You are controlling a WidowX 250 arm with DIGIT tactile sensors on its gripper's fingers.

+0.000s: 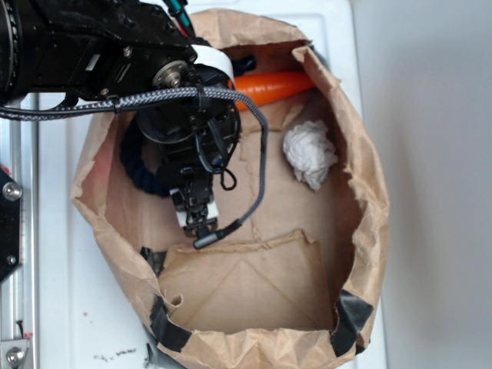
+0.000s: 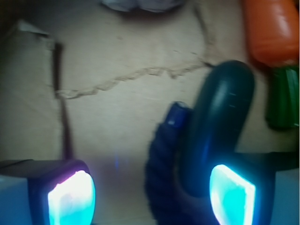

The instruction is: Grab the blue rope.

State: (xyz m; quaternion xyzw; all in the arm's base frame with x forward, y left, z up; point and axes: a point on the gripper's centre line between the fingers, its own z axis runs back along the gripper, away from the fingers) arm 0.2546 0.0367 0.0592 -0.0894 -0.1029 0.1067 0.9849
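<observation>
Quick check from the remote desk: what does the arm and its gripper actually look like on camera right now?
The arm is black, with bolted joints and a white band near the wrist. A grey braided cable runs along it and loops down to a plug. The gripper is black with a white part; in the wrist view its finger pads glow cyan.

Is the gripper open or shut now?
Open. In the wrist view the gripper shows two lit pads set wide apart, with the blue rope between them, not yet clamped.

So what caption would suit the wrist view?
Open claw low over the paper bag floor, blue rope and dark green cucumber toy between its glowing pads.
</observation>
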